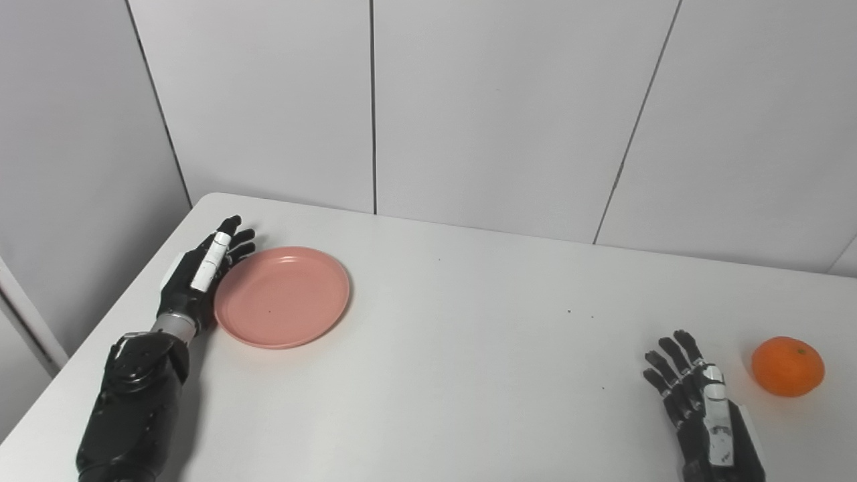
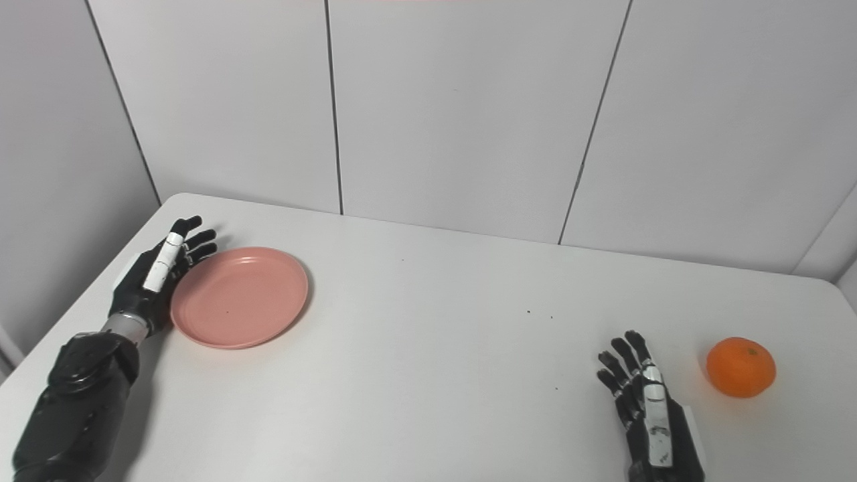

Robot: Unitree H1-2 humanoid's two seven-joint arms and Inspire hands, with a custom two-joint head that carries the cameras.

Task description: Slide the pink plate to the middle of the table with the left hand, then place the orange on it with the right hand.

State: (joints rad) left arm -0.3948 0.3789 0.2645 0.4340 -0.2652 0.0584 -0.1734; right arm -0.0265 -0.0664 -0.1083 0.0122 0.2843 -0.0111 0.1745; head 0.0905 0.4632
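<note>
Nearest, at the bottom right, the right hand (image 1: 703,408) rests low over the white worktop (image 1: 469,348) with its dark fingers (image 1: 669,375) spread apart and pointing away toward the wall; it holds nothing. A white strip runs along the back of one finger, and no lettering can be read on it. Just beside that hand, a little farther out toward the right edge, sits the orange (image 1: 787,366), round and bright, with a small dark stem mark on top. Hand and fruit are apart, with a strip of bare worktop between them.

Over at the bottom left, the black forearm rises from the near edge to the left hand (image 1: 201,274). This hand is open too, fingers stretched and slightly fanned, lying on edge along the left rim of the pink plate (image 1: 281,296). Its inner side appears to touch the rim, though the exact contact cannot be made out. The plate lies flat and empty on the left part of the worktop, near the far left corner and well apart from the orange.

A few tiny dark specks dot the surface right of centre. Beyond the worktop stand plain pale wall panels (image 1: 502,107) split by thin dark seams, carrying no writing or brand mark.
</note>
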